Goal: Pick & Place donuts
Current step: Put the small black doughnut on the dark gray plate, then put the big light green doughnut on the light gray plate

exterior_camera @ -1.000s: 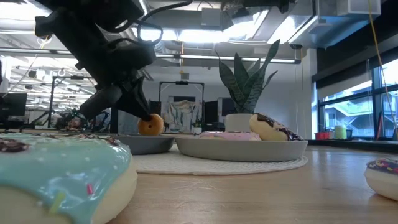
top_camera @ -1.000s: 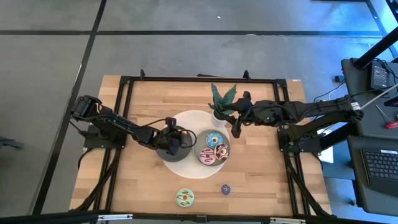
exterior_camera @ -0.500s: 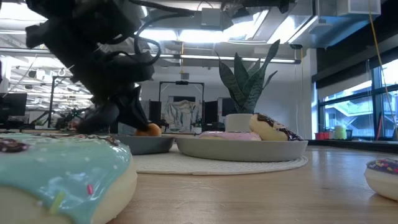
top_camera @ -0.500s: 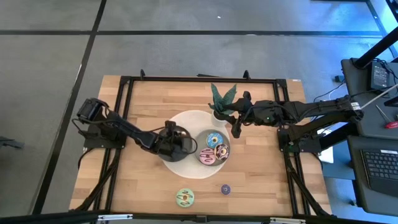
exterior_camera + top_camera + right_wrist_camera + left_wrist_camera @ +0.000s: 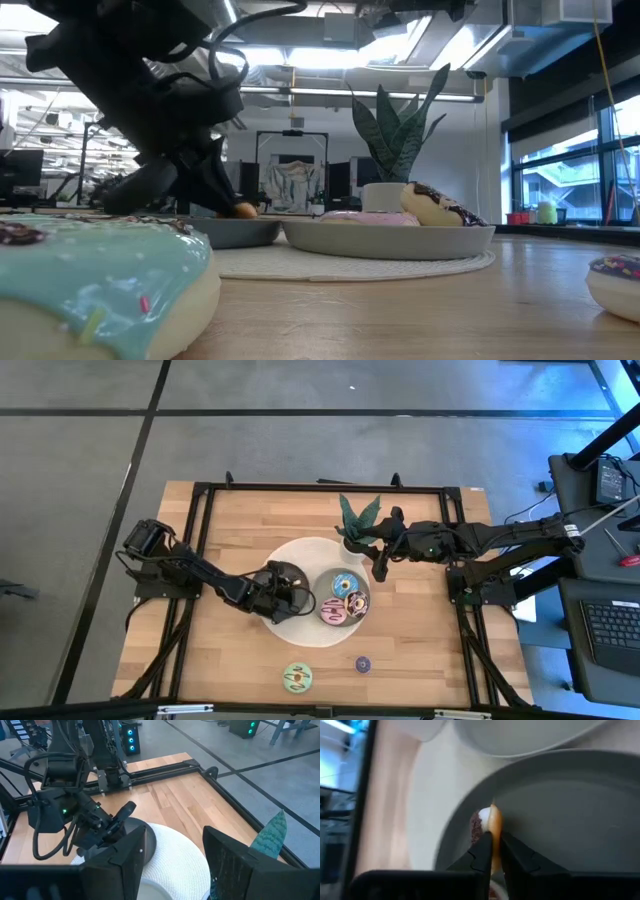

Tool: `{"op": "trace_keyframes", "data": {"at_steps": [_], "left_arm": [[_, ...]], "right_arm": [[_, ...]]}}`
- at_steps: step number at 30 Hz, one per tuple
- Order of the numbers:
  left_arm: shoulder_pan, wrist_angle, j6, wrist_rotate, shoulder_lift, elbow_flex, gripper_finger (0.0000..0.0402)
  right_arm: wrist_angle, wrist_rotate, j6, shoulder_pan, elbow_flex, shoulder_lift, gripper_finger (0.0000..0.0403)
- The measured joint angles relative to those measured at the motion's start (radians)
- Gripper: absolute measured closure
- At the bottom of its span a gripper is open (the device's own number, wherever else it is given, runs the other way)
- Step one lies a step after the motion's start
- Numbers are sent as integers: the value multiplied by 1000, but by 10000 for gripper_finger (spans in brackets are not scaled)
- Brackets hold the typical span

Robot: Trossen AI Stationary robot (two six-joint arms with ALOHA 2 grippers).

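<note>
My left gripper (image 5: 289,599) is shut on a mini donut (image 5: 487,821) with brown icing, low inside the left grey dish (image 5: 277,573). In the low view only the donut's top (image 5: 243,210) shows above the dish's rim. The right grey dish (image 5: 365,586) holds a blue (image 5: 345,584), a pink (image 5: 332,611) and a brown donut (image 5: 356,602). A green donut (image 5: 297,678) and a purple mini donut (image 5: 362,664) lie on the table near its front edge. My right gripper (image 5: 381,567) is open and empty beside the plant. My left gripper pinches the mini donut by its two flat faces (image 5: 491,833) between its two fingers, so the ring stands on edge. The fingers slant down into the dish from the table's left side. Whether the donut rests on the dish's floor, I cannot tell.
Both dishes stand on a round white mat (image 5: 305,555). A potted plant (image 5: 357,520) stands at the mat's far right, close to my right gripper. Black frame rails (image 5: 200,540) run along the table's edges. Bare wood lies at the left and the near right.
My left gripper has gone down into the left grey dish and a little toward the table's near edge, still shut on the mini donut. The donut, first clear above the rim, now sits mostly below it.
</note>
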Motion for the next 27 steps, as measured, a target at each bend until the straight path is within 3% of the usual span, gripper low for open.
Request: {"op": "trace_keyframes", "data": {"at_steps": [6, 21, 27], "left_arm": [[-2, -7, -61, 106, 0, 0, 356], [1, -66, -99, 134, -1, 72, 312], [32, -57, -301, 323, -52, 89, 313]], "right_arm": [[0, 0, 0, 0, 0, 0, 205], [-6, -1, 31, 0, 0, 0, 205], [-173, -2, 180, -8, 0, 0, 205]]}}
